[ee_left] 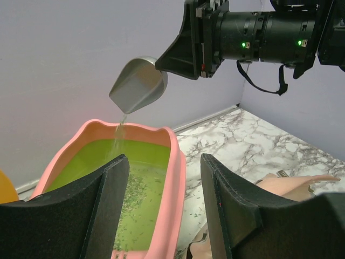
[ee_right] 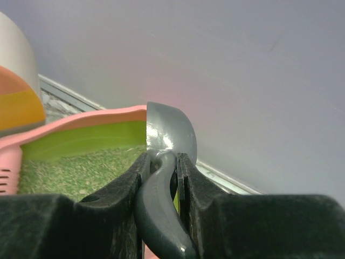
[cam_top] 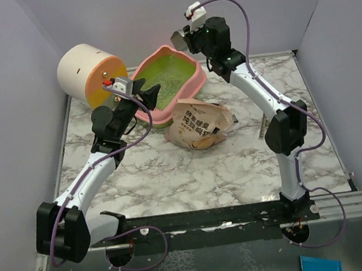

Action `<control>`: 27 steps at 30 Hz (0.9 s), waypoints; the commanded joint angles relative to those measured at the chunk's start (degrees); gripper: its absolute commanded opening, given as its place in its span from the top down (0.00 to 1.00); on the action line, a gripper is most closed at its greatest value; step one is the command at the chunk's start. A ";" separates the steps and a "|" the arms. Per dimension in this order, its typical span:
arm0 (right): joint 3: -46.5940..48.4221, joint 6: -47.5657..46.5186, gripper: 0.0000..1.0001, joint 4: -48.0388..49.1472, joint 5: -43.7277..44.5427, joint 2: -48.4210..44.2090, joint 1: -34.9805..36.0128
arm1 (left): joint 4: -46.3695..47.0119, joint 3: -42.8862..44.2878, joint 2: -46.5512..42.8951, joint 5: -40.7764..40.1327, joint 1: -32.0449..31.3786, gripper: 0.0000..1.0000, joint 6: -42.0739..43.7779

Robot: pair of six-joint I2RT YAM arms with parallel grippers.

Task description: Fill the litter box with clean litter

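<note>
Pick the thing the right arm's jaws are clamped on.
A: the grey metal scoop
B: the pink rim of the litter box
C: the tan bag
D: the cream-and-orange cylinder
A: the right wrist view shows the right jaws pinching the handle of the grey scoop, and the left wrist view shows its bowl tipped above the litter box with a thin stream of litter falling in.

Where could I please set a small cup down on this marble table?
Bare marble table lies in front of the tan printed bag, between the two arms, and in the far right corner. The back left is crowded: pink plastic litter box, cream-and-orange cylinder, open left gripper.
</note>
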 commanded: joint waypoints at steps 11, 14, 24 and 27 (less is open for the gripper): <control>-12.24 -8.48 0.99 9.58 11.70 -12.50 2.09 | -0.74 2.60 1.92 3.61 0.75 0.36 2.56; -14.34 -6.69 0.99 7.71 16.36 -16.22 1.82 | -2.67 4.93 4.67 10.39 1.81 0.23 2.96; -23.89 11.12 0.99 -15.23 21.73 -31.80 -3.28 | 0.41 9.70 14.10 41.03 6.54 0.23 -2.77; -28.28 14.99 0.99 -20.45 20.32 -37.33 -4.61 | 3.25 9.42 15.77 46.66 6.61 0.23 -4.21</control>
